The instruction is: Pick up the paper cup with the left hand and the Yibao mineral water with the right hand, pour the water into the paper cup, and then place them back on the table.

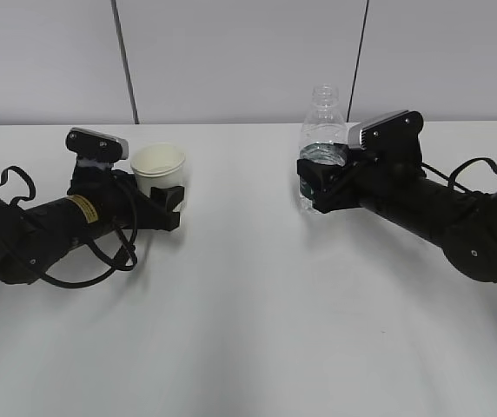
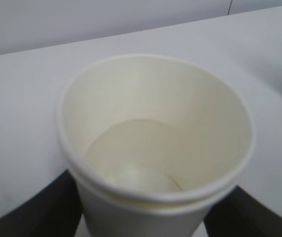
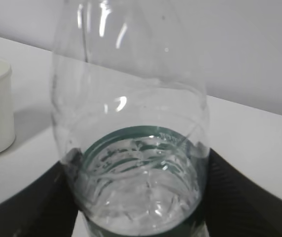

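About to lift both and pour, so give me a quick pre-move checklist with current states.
1. Left hand fingers flank the paper cup: ok.
2. Right hand fingers flank the Yibao mineral water: ok.
3. Firm squeeze on either one: cannot tell.
4. Cup upright, mouth unobstructed: ok.
5. Bottle upright, neck capless: ok.
6. Bare table between cup and bottle: ok.

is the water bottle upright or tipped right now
Upright: the Yibao mineral water stands with its capless neck straight up, the right hand around its middle.
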`<state>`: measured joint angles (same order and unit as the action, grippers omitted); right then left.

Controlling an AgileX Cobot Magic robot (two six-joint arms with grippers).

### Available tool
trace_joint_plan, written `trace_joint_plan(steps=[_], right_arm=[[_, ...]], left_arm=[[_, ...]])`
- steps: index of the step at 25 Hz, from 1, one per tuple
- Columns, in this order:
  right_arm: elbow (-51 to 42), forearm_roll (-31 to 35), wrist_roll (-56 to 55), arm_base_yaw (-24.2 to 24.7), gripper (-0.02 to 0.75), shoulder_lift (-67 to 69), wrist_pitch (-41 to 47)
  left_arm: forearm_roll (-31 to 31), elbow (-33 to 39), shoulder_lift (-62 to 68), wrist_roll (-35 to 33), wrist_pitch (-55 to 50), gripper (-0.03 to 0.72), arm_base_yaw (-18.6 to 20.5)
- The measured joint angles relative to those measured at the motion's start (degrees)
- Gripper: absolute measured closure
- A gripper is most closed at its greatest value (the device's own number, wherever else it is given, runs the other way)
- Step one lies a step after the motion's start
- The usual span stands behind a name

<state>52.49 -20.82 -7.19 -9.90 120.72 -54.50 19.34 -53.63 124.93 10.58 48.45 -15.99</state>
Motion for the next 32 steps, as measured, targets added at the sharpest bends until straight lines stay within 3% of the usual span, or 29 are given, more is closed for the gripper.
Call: trace_joint_plan(steps=[17,24,32], right_arm=[[0.0,0.0,-0.03,0.0,0.236,0.12,-0.12],[0.0,0.0,-0.03,0.0,0.236,0.12,-0.12],[0.0,0.0,-0.03,0.0,0.236,0.12,-0.12]], left_arm=[[-0.1,0.0,1.13,-0.01,1.72,0.246,0.0],[-0.9,0.0,1.13,-0.06,3.86,0.141,0.0],[-1.25,0.0,1.13,-0.06,3.86,0.118,0.0]])
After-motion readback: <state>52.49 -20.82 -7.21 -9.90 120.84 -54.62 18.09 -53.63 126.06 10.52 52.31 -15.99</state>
